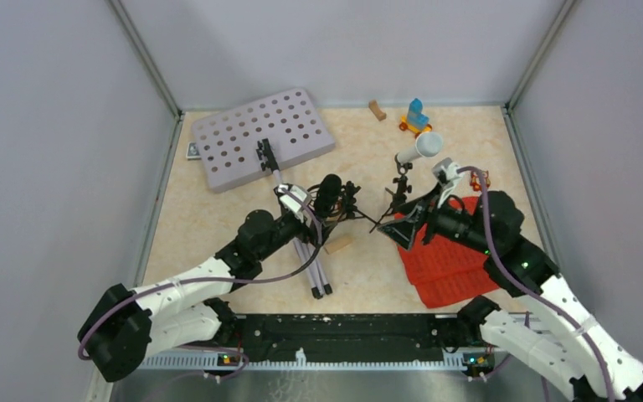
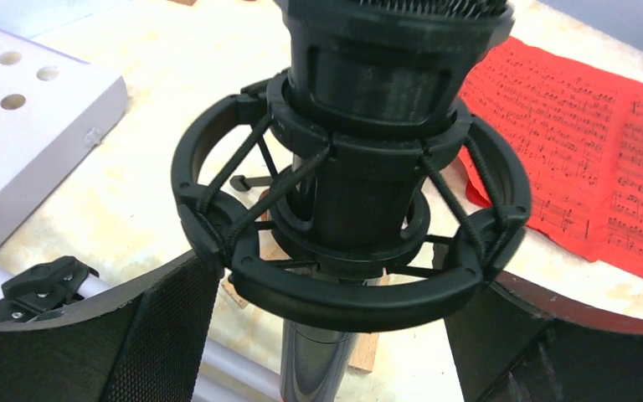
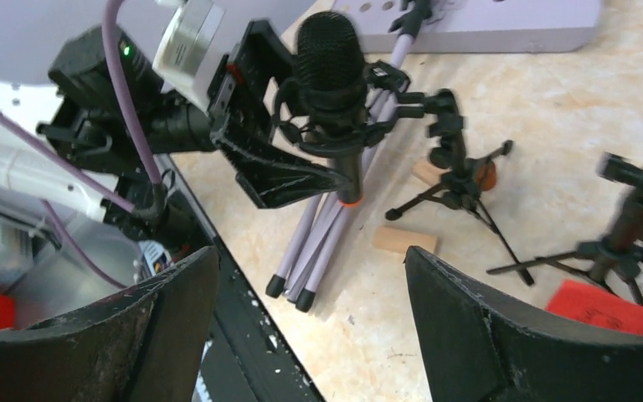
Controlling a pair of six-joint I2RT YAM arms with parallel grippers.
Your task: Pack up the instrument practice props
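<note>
Only music notation reads, on the red sheet-music pages [image 2: 586,142].

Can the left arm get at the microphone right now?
Probably yes: the left gripper is open, and the microphone, seated in its shock mount, sits right between its fingers. Nothing blocks it.

Bright, even light, soft shadows; the black tripod [image 3: 628,230] at right blurs.

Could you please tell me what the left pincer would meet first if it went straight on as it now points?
Most likely the black shock mount cradling the microphone: it fills the gap straight ahead of the open left pincer. Depth is unclear, but it looks very near.
</note>
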